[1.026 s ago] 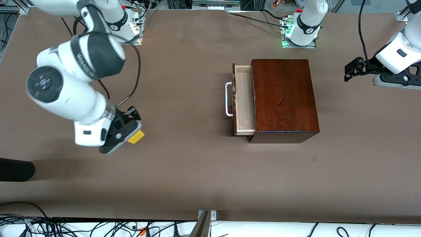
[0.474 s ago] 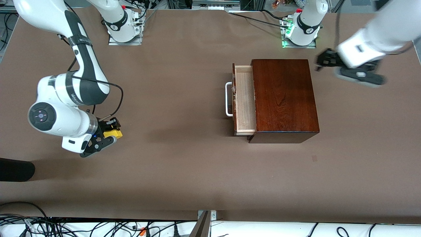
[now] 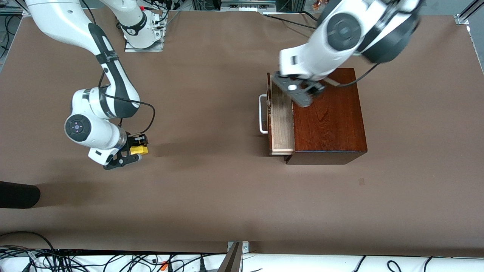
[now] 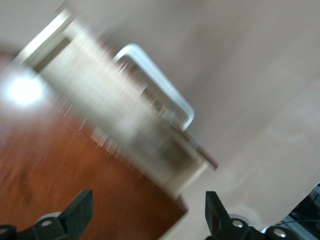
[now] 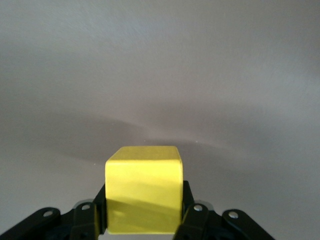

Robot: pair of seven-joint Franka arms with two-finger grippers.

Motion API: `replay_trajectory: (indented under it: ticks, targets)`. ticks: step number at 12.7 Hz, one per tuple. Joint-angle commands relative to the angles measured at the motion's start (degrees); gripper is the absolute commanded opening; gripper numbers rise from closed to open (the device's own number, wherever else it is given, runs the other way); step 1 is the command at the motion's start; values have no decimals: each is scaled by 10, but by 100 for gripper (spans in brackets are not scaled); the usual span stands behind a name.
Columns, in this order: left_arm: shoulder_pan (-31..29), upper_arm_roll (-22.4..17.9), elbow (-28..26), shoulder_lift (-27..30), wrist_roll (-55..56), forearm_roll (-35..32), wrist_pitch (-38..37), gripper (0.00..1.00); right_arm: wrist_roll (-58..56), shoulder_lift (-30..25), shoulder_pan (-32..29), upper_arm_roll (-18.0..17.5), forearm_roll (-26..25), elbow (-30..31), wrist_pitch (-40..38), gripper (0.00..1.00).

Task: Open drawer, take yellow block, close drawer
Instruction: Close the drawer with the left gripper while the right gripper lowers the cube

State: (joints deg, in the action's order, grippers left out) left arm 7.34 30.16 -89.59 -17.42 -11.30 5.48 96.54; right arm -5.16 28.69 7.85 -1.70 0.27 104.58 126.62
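Observation:
The dark reddish-brown box (image 3: 329, 117) stands mid-table with its drawer (image 3: 281, 124) pulled out. The drawer's pale interior and white handle (image 3: 261, 113) show. My left gripper (image 3: 294, 90) hangs open over the drawer where it meets the box, nothing between its fingers (image 4: 80, 212). The left wrist view shows the drawer (image 4: 115, 115), handle (image 4: 160, 85) and box top (image 4: 65, 180) blurred. My right gripper (image 3: 134, 151) is shut on the yellow block (image 3: 139, 150), low over the table toward the right arm's end. In the right wrist view the block (image 5: 143, 185) fills the gap between the fingers (image 5: 192, 212).
A dark object (image 3: 19, 194) lies at the table's edge near the right arm's end. Cables (image 3: 113, 262) run along the edge nearest the camera. The two arm bases (image 3: 141, 30) stand along the table's edge farthest from the camera.
My left arm has swung from its own end of the table to above the box and open drawer. My right gripper, still holding the yellow block, has come down closer to the table.

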Motion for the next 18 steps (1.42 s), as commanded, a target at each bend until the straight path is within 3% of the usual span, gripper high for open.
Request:
replay_trajectory:
  ticks: [1, 2, 3, 5, 8, 11, 12, 13, 18]
  targets:
    - [40, -1, 46, -80, -136, -3, 59, 47, 51, -25, 0, 0, 8, 53, 38, 6]
    - [57, -1, 46, -102, -209, -11, 91, 21, 51, -22, 0, 0, 8, 60, 51, 6]
    - [78, -2, 46, -120, -279, -40, 134, 12, 51, -17, 0, 1, 9, 62, 63, 6]
    - [101, -2, 45, -146, -310, -103, 178, 2, 51, 4, 0, 0, 9, 57, 102, 7]
    - [115, -2, 44, -179, -325, -195, 201, 2, 50, 28, -1, 1, 9, 56, 137, 16]
    - [115, -4, 39, -197, -334, -228, 197, 3, 51, 31, -1, 1, 9, 56, 141, 38]
    - [114, -5, 38, -202, -335, -230, 194, 3, 50, 31, -1, 1, 9, 56, 141, 59]
    - [113, -5, 37, -204, -335, -231, 192, 3, 40, 29, -2, 2, 8, 55, 139, 100]
    - [84, -7, 41, -206, -390, -229, 110, 3, -16, -41, -6, 14, 4, 51, 124, 100]
